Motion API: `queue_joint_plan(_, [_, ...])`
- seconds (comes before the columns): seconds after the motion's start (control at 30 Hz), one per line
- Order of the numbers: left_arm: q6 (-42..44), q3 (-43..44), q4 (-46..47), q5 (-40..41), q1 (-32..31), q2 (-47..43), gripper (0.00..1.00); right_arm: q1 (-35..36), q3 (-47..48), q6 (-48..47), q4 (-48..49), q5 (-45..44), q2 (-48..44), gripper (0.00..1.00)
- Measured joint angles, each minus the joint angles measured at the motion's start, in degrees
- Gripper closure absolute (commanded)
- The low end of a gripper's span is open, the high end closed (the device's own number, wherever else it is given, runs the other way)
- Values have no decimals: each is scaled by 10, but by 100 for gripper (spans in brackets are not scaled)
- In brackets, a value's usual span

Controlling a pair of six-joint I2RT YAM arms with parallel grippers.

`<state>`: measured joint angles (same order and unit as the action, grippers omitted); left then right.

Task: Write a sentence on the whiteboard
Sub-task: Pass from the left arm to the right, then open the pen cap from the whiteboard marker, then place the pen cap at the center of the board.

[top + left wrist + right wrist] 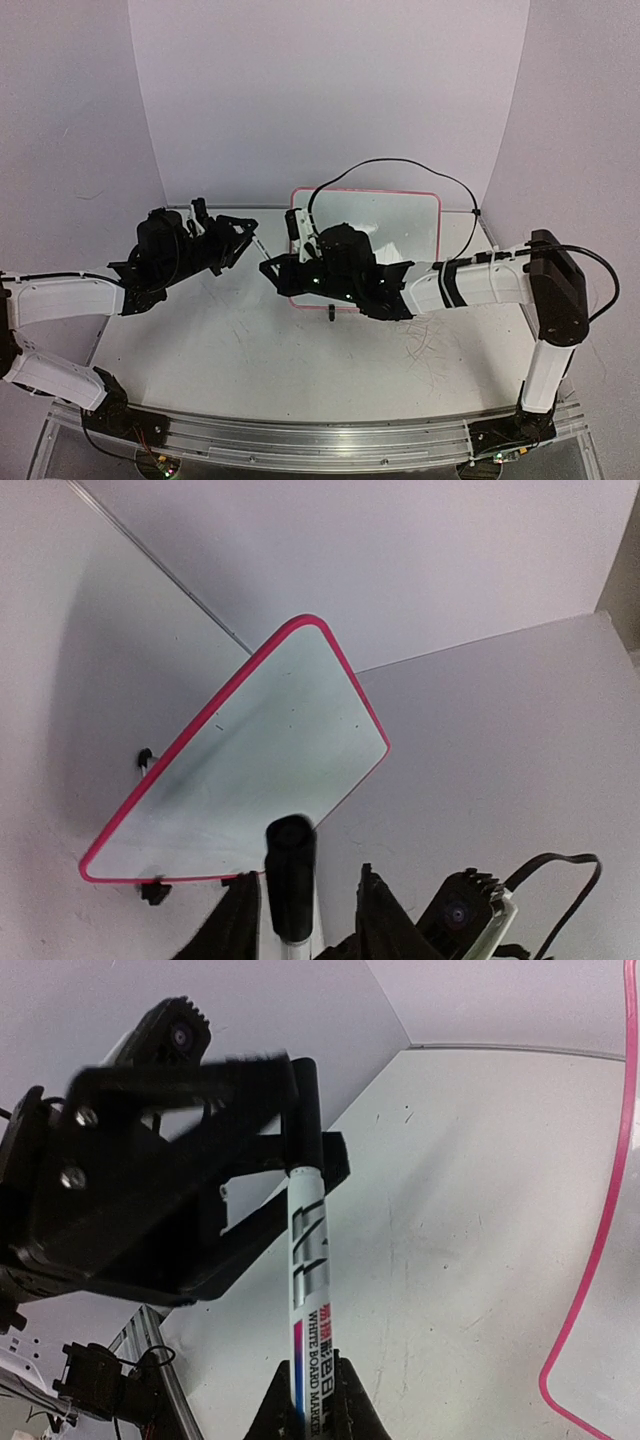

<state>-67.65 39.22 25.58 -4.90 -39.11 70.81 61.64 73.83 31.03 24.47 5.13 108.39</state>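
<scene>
At the left edge of the whiteboard (405, 220), which stands tilted on the worktop (250, 340), the right claw (308, 1405) grips a white marker (308, 1290) by its barrel. Just left of the board, the left claw (303, 905) stands partly open around the marker's black cap (290, 865).

Soft even light; whiteboard (260, 770) casts faint shadow; right-wrist foreground blurred.

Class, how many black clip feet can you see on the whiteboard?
2: one clip foot on the left edge of the whiteboard, another by its lower-left corner; more may be hidden.
</scene>
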Motion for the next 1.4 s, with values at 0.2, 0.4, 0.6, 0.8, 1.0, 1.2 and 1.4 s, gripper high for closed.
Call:
queue_joint_plan(0.2, [5, 0, 1, 12, 0, 0, 43, 2, -18, 0, -2, 14, -6, 100])
queue_joint_plan(0.4, [5, -7, 1, 20, 0, 0, 68, 2, -19, 1, -2, 17, -11, 100])
queue_joint_plan(0.6, [8, -7, 4, 20, 0, 1, 100, 2, -19, 1, -2, 17, -12, 100])
queue_joint_plan(0.8, [12, -7, 5, -10, 8, 4, 100, 2, -39, 1, -2, 18, -26, 100])
queue_joint_plan(1.0, [36, -17, 1, -60, 105, 5, 100, 8, -92, 1, -17, 28, -61, 100])
queue_joint_plan(1.2, [68, -22, -24, -67, 186, 11, 100, 9, -132, -5, -57, 14, -88, 100])
queue_joint_plan(1.4, [96, -20, -125, -37, 155, 54, 100, 10, -145, -26, -78, -47, -129, 100])
